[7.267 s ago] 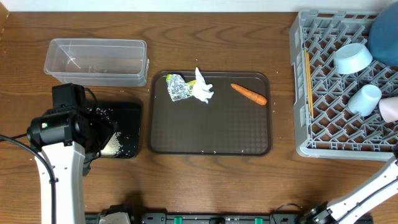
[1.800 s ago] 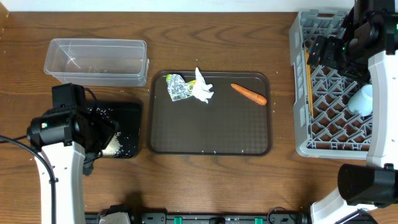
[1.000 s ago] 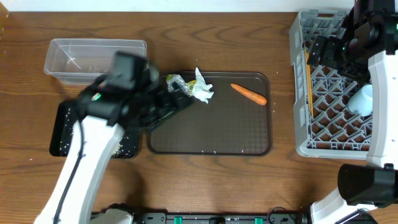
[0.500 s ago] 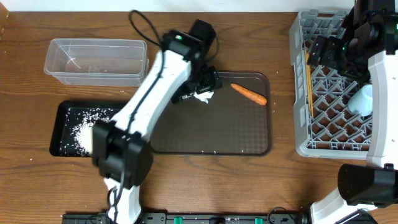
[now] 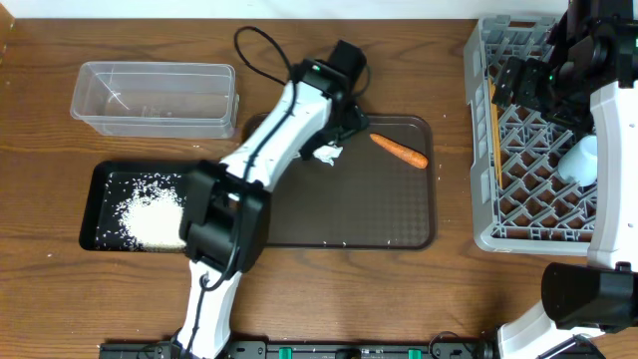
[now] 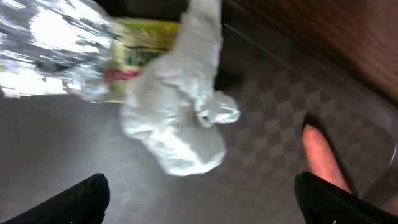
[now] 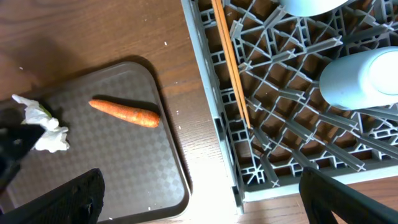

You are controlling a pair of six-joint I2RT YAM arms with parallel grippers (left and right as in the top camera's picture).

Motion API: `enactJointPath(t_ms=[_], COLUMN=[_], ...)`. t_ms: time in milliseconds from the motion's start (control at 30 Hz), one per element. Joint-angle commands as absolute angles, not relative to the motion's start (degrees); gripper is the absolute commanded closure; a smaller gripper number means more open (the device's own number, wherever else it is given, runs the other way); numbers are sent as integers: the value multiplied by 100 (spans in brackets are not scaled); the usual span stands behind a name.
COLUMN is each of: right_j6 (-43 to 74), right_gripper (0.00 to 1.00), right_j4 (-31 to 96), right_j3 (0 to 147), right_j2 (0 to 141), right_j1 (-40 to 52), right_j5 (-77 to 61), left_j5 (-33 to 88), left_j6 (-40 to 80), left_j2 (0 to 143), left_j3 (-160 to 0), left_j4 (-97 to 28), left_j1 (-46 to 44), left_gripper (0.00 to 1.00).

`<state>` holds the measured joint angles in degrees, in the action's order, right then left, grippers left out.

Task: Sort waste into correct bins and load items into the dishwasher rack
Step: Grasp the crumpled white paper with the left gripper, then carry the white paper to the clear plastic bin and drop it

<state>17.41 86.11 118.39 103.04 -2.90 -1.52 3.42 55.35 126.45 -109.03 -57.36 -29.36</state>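
Left fingers [image 6: 78, 199] spread wide, hovering over crumpled tissue [image 6: 180, 118] on brown tray [image 6: 267, 106]; wrapper [image 6: 143, 50] against tissue, carrot [image 6: 323, 155] near. Right fingers [image 7: 62, 199] spread wide above rack [image 7: 280, 143].

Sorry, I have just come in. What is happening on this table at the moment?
Waste is being sorted and dishes loaded. The left gripper, open, hovers over the crumpled tissue, beside the foil ball and wrapper on the brown tray; the carrot lies there too. The rice is in the black tray. The right gripper, open, hangs above the edge of the rack; a cup and chopsticks sit inside.
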Motion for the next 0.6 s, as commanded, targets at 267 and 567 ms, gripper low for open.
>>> enactJointPath(t_ms=[267,567], right_j6=[1798,1798], right_gripper=[1,1], right_j4=[8617,8617], right_j3=[11834,11834], right_j2=[10331,10331], right_j1=[-294,-294], right_j5=[-154,-154], left_j5=[-73,-213], left_j6=[6163,6156], left_j2=[13314,13340], left_j3=[-11002,-11002], left_j4=[-5596,-5583], left_j1=[-2928,-2930], left_gripper=[9,43])
